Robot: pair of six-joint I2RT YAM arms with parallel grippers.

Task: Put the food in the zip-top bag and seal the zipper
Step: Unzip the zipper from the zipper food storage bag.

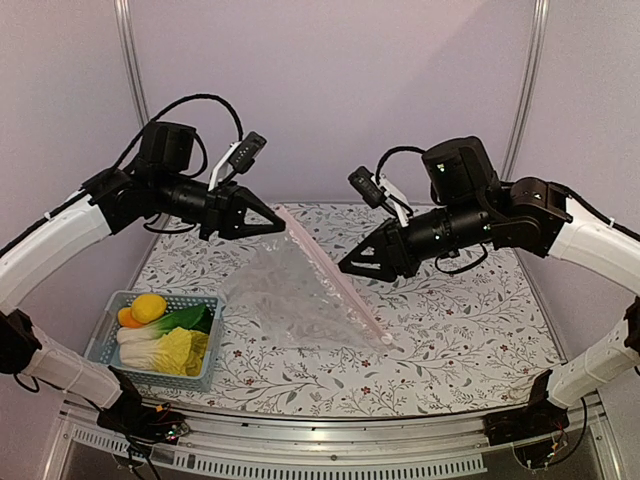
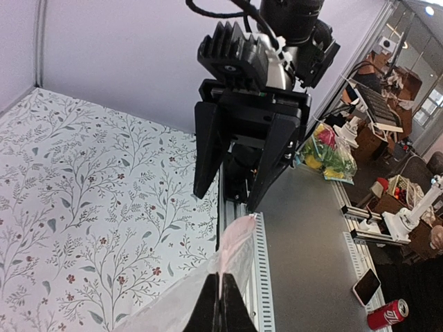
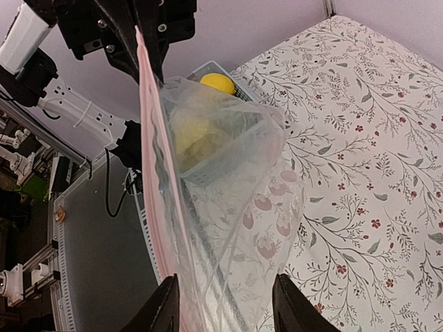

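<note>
We record:
- a pale lilac wall (image 1: 330, 90) behind both pincers;
- two metal uprights, one (image 1: 130, 60) beyond the left pincer (image 1: 272, 225), the other (image 1: 525, 80) beyond the right pincer (image 1: 348, 268);
- a floral-print table (image 1: 470, 330) beneath both;
- a slotted aluminium rail (image 1: 330, 440) along its near edge;
- a grey floor (image 2: 304, 242) past the left pincer, with a red can (image 2: 387, 315) on it.

The zip-top bag (image 1: 280, 300) is clear, its zipper (image 1: 362, 312) pink; the basket (image 1: 103, 328) light blue; the table cover (image 1: 460, 320) white with grey leafy sprigs and red blossoms.
</note>
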